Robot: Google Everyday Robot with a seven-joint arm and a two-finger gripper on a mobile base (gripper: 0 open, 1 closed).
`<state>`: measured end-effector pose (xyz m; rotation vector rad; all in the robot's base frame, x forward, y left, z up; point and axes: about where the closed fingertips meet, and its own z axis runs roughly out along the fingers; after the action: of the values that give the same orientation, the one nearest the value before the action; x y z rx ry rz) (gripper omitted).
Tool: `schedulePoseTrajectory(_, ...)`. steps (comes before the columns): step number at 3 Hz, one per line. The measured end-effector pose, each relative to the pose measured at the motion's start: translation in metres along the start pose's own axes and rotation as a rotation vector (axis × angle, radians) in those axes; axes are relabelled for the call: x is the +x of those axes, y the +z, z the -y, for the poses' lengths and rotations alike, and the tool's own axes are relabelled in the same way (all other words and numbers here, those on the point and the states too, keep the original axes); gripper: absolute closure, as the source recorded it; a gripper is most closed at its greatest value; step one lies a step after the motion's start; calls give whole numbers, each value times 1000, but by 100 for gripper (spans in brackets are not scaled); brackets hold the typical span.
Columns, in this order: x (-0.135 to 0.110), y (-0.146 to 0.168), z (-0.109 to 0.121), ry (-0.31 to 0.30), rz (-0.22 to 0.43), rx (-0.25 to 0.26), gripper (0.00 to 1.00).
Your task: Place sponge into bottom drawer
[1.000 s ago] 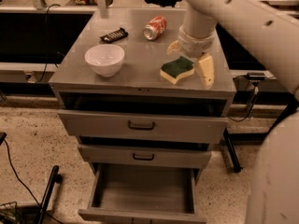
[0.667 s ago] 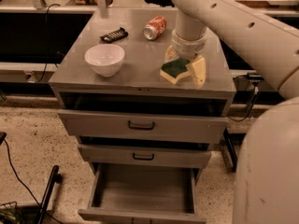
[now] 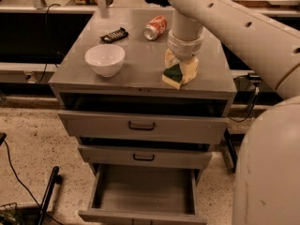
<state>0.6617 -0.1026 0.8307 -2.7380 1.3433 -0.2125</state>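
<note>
Grey metal cabinet point(image 3: 140, 55), three drawers; bottom drawer point(image 3: 140, 189) pulled out. Sponge point(image 3: 174, 74), green top, tilted, at right front of cabinet top. Gripper point(image 3: 180, 70) directly over it, pale fingers point(image 3: 190, 68) clamped on either side. White bowl point(image 3: 105, 59), soda can point(image 3: 155, 27), black packet point(image 3: 115, 34) also on top.
</note>
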Motion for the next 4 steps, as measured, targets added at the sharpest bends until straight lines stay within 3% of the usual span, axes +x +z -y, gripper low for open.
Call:
schedulePoseTrajectory(1,-1,-18,-4,32,96,70,87)
schedulePoseTrajectory(2,2,-69,-22,168,157,196,100)
schedulePoseTrajectory(3,10,-119,-63,397,140,306,100)
schedulePoseTrajectory(4,14,-88,-131,654,164,189,100)
